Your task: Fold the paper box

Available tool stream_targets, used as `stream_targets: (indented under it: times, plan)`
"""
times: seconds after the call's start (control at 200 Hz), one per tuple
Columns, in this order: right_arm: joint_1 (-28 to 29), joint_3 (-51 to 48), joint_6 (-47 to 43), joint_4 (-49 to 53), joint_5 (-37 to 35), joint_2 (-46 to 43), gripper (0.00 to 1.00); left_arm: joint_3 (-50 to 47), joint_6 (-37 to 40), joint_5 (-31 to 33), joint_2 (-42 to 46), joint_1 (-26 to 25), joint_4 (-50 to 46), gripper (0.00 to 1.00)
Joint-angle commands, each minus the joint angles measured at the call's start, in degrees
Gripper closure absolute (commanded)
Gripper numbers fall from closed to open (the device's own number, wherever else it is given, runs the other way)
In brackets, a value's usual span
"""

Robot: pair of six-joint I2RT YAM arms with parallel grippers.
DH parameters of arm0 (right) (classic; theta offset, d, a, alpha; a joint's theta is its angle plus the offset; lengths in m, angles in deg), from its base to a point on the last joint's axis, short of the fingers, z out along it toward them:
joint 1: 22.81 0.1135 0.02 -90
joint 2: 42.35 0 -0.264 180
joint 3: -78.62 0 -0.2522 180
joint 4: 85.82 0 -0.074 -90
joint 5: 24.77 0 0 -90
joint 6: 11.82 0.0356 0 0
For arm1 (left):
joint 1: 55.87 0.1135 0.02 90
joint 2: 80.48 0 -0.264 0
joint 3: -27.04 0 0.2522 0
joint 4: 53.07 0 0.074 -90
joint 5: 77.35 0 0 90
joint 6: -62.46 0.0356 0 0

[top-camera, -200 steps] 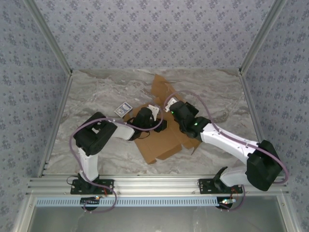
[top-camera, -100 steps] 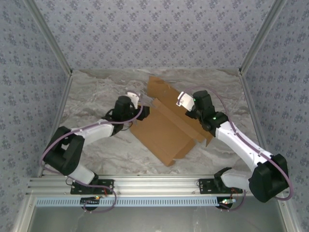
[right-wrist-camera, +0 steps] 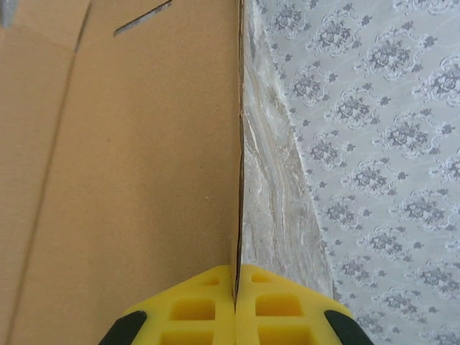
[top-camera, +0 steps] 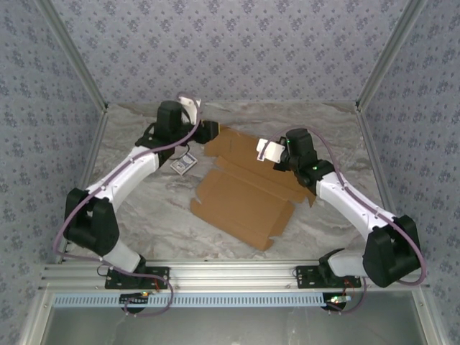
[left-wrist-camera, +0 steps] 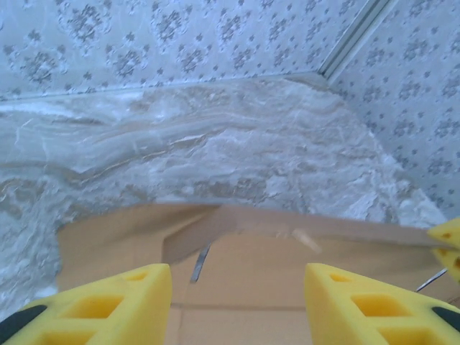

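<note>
The paper box (top-camera: 244, 201) is a tan cardboard sheet with flaps, lying mostly flat in the middle of the table. My right gripper (top-camera: 267, 151) is shut on its far right edge. In the right wrist view the yellow fingers (right-wrist-camera: 208, 309) pinch the thin edge of the paper box (right-wrist-camera: 129, 180), which stands upright there. My left gripper (top-camera: 208, 132) is at the sheet's far left corner. In the left wrist view it (left-wrist-camera: 237, 302) is open, its fingers (left-wrist-camera: 108, 305) wide apart over the paper box (left-wrist-camera: 287, 280), with nothing between them.
A small dark blue-and-white card (top-camera: 183, 164) lies on the marble table (top-camera: 144, 208) just left of the sheet, under the left arm. Patterned walls (top-camera: 230, 50) close in the back and sides. The right gripper's yellow tip (left-wrist-camera: 449, 244) shows at the edge of the left wrist view.
My left arm has swung from the sheet's near left side to its far left corner, and its jaws have spread wider. The sheet has opened out flatter. The right gripper keeps its hold.
</note>
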Motion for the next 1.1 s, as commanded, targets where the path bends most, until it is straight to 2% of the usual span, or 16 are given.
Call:
stream_targets:
  times: [0.0, 0.235, 0.41, 0.65, 0.864, 1.094]
  plan:
    - [0.0, 2.0, -3.7, -0.9, 1.3, 1.0, 1.0, 6.8, -2.2, -2.4, -4.9, -0.1, -12.6, 0.48]
    - [0.4, 2.0, -4.1, -1.4, 0.3, 1.2, 1.0, 19.9, -4.0, -3.0, -15.0, -0.9, -20.3, 0.44]
    - [0.8, 2.0, -3.9, -1.9, -0.7, 1.2, 1.0, 24.4, -6.6, -7.2, -19.7, -1.6, -21.0, 0.4]
    - [1.6, 1.9, -3.0, -3.6, -2.0, 1.5, 1.0, 20.7, -15.2, -12.5, -20.0, -1.9, -12.3, 0.41]
    - [2.6, 1.2, -1.8, -5.5, -3.0, 2.4, 1.0, 16.1, -25.0, -13.4, -19.0, -2.2, -1.9, 0.42]
    - [2.7, 1.1, -1.5, -6.5, -3.2, 3.0, 1.0, 13.2, -28.9, -11.7, -18.3, -2.6, 2.3, 0.49]
